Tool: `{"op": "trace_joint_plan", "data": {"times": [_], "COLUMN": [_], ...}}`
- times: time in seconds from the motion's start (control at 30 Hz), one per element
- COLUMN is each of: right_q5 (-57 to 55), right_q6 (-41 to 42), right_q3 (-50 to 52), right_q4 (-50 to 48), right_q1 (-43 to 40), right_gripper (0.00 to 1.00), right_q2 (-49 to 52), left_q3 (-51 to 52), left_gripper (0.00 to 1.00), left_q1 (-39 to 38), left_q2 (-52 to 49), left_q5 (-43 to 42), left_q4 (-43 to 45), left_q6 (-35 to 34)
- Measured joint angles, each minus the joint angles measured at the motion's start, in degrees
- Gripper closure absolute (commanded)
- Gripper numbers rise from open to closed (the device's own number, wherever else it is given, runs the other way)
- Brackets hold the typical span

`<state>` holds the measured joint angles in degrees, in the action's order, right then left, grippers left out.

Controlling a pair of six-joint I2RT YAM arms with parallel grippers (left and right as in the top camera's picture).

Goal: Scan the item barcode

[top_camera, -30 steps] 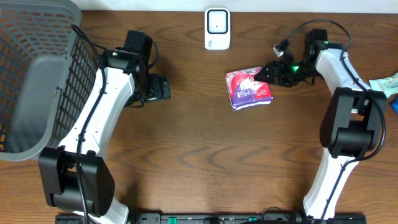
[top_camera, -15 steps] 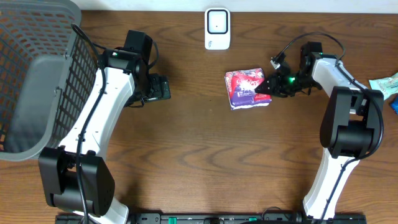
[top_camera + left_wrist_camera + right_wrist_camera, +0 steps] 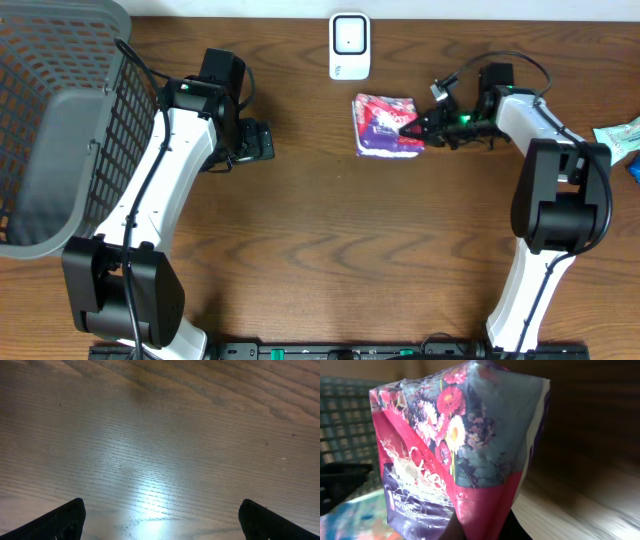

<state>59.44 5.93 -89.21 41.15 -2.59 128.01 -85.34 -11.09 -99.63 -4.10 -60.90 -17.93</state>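
So, biggest thing first: the wooden worktop (image 3: 320, 250) has a grey mesh basket (image 3: 50, 130) hogging its far left corner, presumably where stuff goes once it's scanned. Then the left arm (image 3: 170, 170) is parked over bare wood toward the left side. The left end effector (image 3: 262, 141) is spread wide and holding nothing, so I'd say it's just keeping out of the way. The item is a pink and purple floral packet (image 3: 383, 126), up near the middle of the far edge, just in front of the white scanner (image 3: 349, 46). The right end effector (image 3: 418, 128) is clamped shut on the packet's right-hand edge. Makes sense to me, since pinching the edge leaves the printed faces uncovered. I can't spot the barcode from any view, so I'd guess some turning is needed. A tiny teal wrapper (image 3: 618, 135) pokes in at the right edge.
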Motion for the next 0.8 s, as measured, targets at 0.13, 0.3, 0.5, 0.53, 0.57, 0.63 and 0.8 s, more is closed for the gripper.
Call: {"op": "trace_joint_plan", "data": {"times": [0.13, 0.3, 0.5, 0.53, 0.57, 0.63, 0.8], "right_q5": [-0.09, -7.72, -30.01, -33.55, -35.82, -39.65, -45.90], "right_q6": [6.93, 17.03, 24.65, 25.31, 25.77, 26.86, 30.21], "right_q3": [-1.75, -6.32, -10.14, -10.21, -10.21, -10.21, -10.23], "right_q4": [-7.08, -19.06, -25.49, -27.15, -28.61, -31.82, -38.21], "right_q1": [2.34, 6.19, 14.16, 15.54, 16.44, 17.90, 18.64], "right_gripper": [0.99, 0.99, 0.99, 0.99, 0.99, 0.99, 0.99], "right_q2": [0.00, -0.39, -2.05, -2.08, -2.08, -2.03, -2.01], "left_q3": [0.00, 0.00, 0.00, 0.00, 0.00, 0.00, 0.00], "left_gripper": [0.02, 0.02, 0.02, 0.02, 0.02, 0.02, 0.02], "left_q1": [0.00, 0.00, 0.00, 0.00, 0.00, 0.00, 0.00], "left_q2": [0.00, 0.00, 0.00, 0.00, 0.00, 0.00, 0.00], "left_q5": [0.00, 0.02, 0.00, 0.00, 0.00, 0.02, 0.00], "left_q4": [0.02, 0.02, 0.02, 0.02, 0.00, 0.02, 0.02], "left_q6": [0.00, 0.00, 0.00, 0.00, 0.00, 0.02, 0.00]}}
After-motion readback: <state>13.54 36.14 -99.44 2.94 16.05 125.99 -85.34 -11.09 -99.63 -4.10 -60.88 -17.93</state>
